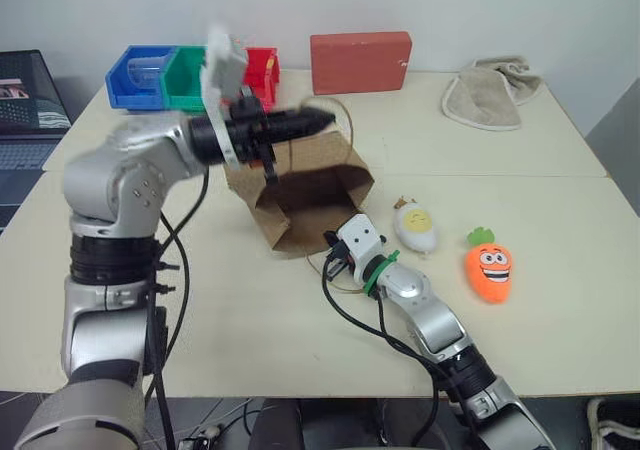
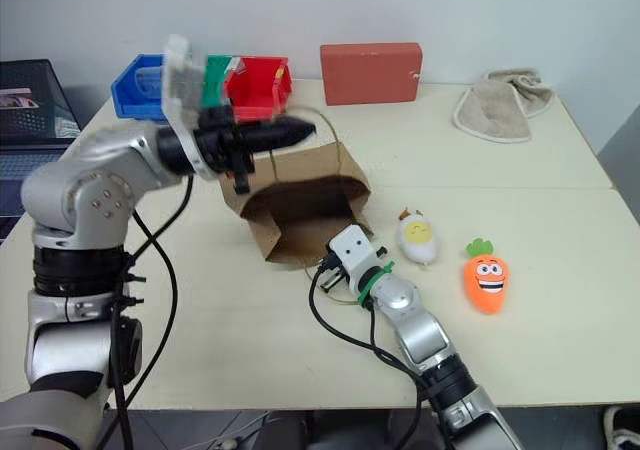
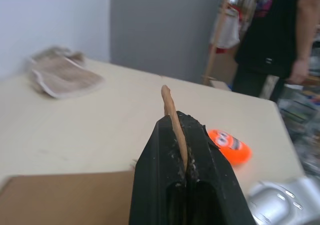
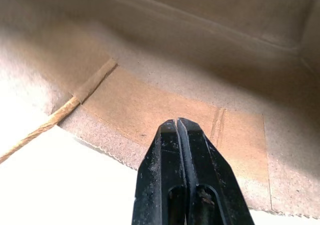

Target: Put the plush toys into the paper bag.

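At the middle of the tabletop (image 1: 230, 310), the left gripper (image 1: 322, 120) has its jaws clamped on a handle of the paper bag (image 1: 300, 192), while the right gripper (image 1: 336, 242), jaws together, is at the bag's open mouth, with the egg toy (image 1: 415, 226) and the carrot toy (image 1: 489, 267) lying just beside it toward the right edge.

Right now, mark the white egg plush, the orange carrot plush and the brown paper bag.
white egg-shaped plush toy with yellow yolk face (image 1: 416, 227): left eye view, on its face.
orange grinning carrot plush toy (image 1: 490, 267): left eye view, on its grin.
brown kraft paper bag (image 2: 315, 167): right eye view, on its upper side panel.
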Controlling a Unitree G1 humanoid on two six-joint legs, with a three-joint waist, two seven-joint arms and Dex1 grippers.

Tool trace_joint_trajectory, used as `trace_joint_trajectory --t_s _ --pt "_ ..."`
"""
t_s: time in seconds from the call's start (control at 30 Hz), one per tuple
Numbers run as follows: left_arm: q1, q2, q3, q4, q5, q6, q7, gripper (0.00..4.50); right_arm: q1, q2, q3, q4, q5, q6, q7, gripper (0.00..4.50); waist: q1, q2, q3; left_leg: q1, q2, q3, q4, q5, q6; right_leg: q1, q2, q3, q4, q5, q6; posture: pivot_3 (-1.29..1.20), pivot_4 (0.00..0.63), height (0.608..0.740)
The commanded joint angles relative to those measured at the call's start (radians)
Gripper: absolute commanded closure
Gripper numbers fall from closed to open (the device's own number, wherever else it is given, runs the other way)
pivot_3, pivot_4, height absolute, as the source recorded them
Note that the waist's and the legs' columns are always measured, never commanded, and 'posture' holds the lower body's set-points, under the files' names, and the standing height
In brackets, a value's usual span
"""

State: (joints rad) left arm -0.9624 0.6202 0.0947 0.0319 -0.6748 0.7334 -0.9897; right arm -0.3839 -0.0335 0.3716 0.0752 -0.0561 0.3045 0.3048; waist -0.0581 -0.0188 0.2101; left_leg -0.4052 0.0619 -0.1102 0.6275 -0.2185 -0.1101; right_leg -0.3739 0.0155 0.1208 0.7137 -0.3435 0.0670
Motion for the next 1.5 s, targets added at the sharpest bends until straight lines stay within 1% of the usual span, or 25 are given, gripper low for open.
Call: trace_joint_trajectory --t_s 0.03,0.2,0.37,0.5,0.67,0.83,0.93,1.0,1.03,1.07,1.13,1.2,1.23,1.3,1.37,1.43,1.47,1.5 --pt "-0.063 0.02 0.041 0.017 0.014 -0.054 -0.001 4.5 -0.004 0.008 -0.004 -0.01 -0.002 0.025 0.008 4.47 -0.002 0.0 0.0 0.0 0.0 0.0 0.0 0.0 0.0 0.0 0.0 0.0 0.0 0.0 0.0 0.0 0.15 0.74" --pt "-0.072 0.025 0.039 0.016 0.022 -0.08 -0.013 4.5 -0.006 0.006 -0.008 -0.016 -0.002 0.041 0.017 4.47 -0.003 0.0 0.0 0.0 0.0 0.0 0.0 0.0 0.0 0.0 0.0 0.0 0.0 0.0 0.0 0.0 0.15 0.74" --pt "0.047 0.038 -0.015 -0.049 0.043 -0.088 -0.054 4.5 -0.026 0.008 -0.029 -0.038 0.007 0.064 0.022 4.47 -0.006 0.0 0.0 0.0 0.0 0.0 -0.001 0.0 0.0 0.0 0.0 0.0 0.0 0.0 0.0 0.0 0.15 0.74" --pt "0.097 0.027 -0.019 -0.094 0.015 -0.059 -0.059 4.5 -0.042 0.002 -0.042 -0.068 0.015 0.085 0.035 4.47 -0.005 0.0 0.0 -0.001 0.0 0.0 0.0 0.0 0.0 0.0 0.0 0.0 0.0 0.0 0.0 0.0 0.15 0.74" --pt "0.163 0.01 -0.043 -0.153 -0.002 -0.041 -0.069 4.5 -0.05 -0.052 -0.046 -0.226 0.065 0.16 0.142 4.47 -0.001 0.0 0.0 -0.002 -0.001 -0.001 -0.001 0.0 0.0 -0.001 0.0 0.0 -0.001 0.0 0.0 0.0 0.15 0.74" --pt "0.192 0.013 -0.058 -0.186 0.003 -0.039 -0.075 4.5 -0.035 -0.096 -0.043 -0.334 0.09 0.231 0.186 4.47 -0.001 0.0 0.0 -0.002 0.0 -0.001 -0.001 0.0 0.0 -0.002 0.0 -0.001 0.0 0.0 0.0 0.0 0.15 0.74" --pt "0.213 -0.003 -0.078 -0.207 0.01 -0.043 -0.068 4.5 -0.034 -0.174 -0.081 -0.518 0.174 0.335 0.264 4.47 0.0 0.0 0.0 -0.003 -0.001 -0.001 -0.001 0.0 0.0 -0.002 -0.001 -0.001 -0.001 0.0 0.0 0.0 0.15 0.74" --pt "0.216 -0.009 -0.082 -0.21 0.011 -0.043 -0.062 4.5 -0.039 -0.198 -0.095 -0.565 0.207 0.375 0.277 4.47 0.002 0.0 0.0 -0.004 -0.001 -0.001 -0.001 0.0 0.0 -0.002 -0.001 -0.001 -0.001 0.0 0.0 0.0 0.15 0.74" --pt "0.219 -0.009 -0.087 -0.211 0.013 -0.047 -0.066 4.5 -0.043 -0.228 -0.097 -0.59 0.217 0.376 0.298 4.47 0.001 0.0 0.0 -0.004 -0.001 -0.002 0.0 0.0 0.0 -0.002 -0.001 -0.001 -0.001 0.0 0.0 0.0 0.15 0.74" --pt "0.225 -0.013 -0.099 -0.21 0.022 -0.056 -0.069 4.5 -0.048 -0.282 -0.113 -0.624 0.218 0.366 0.331 4.1 0.001 0.0 0.0 -0.004 -0.001 -0.002 0.0 0.0 0.0 -0.002 0.0 -0.001 -0.001 0.0 0.0 0.0 0.15 0.74" --pt "0.234 -0.022 -0.114 -0.21 0.031 -0.065 -0.07 4.5 -0.053 -0.364 -0.14 -0.673 0.231 0.353 0.378 3.58 0.002 0.0 0.0 -0.004 -0.001 -0.002 0.0 0.0 0.0 -0.002 -0.001 -0.001 -0.001 0.0 0.0 0.0 0.15 0.74" --pt "0.239 -0.029 -0.121 -0.212 0.034 -0.067 -0.066 4.5 -0.05 -0.417 -0.171 -0.701 0.258 0.358 0.402 2.83 0.001 0.0 0.0 -0.004 -0.001 -0.001 0.0 0.0 0.0 -0.001 -0.001 -0.001 -0.002 0.0 0.0 0.0 0.15 0.74" --pt "0.24 -0.033 -0.121 -0.211 0.034 -0.068 -0.061 4.5 -0.027 -0.504 -0.205 -0.72 0.259 0.35 0.451 2.49 0.002 0.0 0.0 -0.004 -0.001 -0.001 0.0 0.0 0.0 -0.001 -0.001 -0.001 -0.002 0.0 0.0 0.0 0.15 0.74" --pt "0.241 -0.038 -0.119 -0.209 0.036 -0.068 -0.057 4.5 0.001 -0.611 -0.241 -0.74 0.263 0.339 0.505 1.76 0.006 0.0 0.001 -0.004 -0.002 -0.002 0.0 0.0 0.0 -0.001 -0.001 -0.001 -0.002 0.0 0.0 0.0 0.15 0.74" --pt "0.236 -0.035 -0.115 -0.204 0.039 -0.071 -0.057 4.5 0.059 -0.716 -0.27 -0.716 0.217 0.293 0.52 1.05 0.008 0.0 0.001 -0.004 -0.002 -0.002 0.0 0.0 0.0 -0.001 -0.001 -0.001 -0.004 0.0 0.0 0.0 0.15 0.74" --pt "0.232 -0.033 -0.112 -0.2 0.04 -0.072 -0.058 4.5 0.107 -0.789 -0.274 -0.685 0.169 0.241 0.521 0.25 0.008 0.0 0.001 -0.005 -0.002 -0.001 0.0 0.0 0.0 -0.001 -0.001 -0.001 -0.005 0.0 0.0 0.0 0.15 0.74" --pt "0.229 -0.034 -0.108 -0.198 0.038 -0.071 -0.056 4.5 0.122 -0.809 -0.26 -0.655 0.127 0.204 0.501 0.03 0.008 0.0 0.001 -0.005 -0.002 -0.001 0.0 0.0 0.0 -0.001 -0.001 -0.001 -0.005 0.0 0.0 0.0 0.15 0.74" --pt "0.227 -0.035 -0.106 -0.196 0.037 -0.071 -0.054 4.5 0.132 -0.819 -0.25 -0.635 0.101 0.178 0.486 0.03 0.006 0.0 0.001 -0.005 -0.002 -0.001 0.0 0.0 0.0 -0.001 -0.001 -0.001 -0.005 0.0 0.0 0.0 0.15 0.74"
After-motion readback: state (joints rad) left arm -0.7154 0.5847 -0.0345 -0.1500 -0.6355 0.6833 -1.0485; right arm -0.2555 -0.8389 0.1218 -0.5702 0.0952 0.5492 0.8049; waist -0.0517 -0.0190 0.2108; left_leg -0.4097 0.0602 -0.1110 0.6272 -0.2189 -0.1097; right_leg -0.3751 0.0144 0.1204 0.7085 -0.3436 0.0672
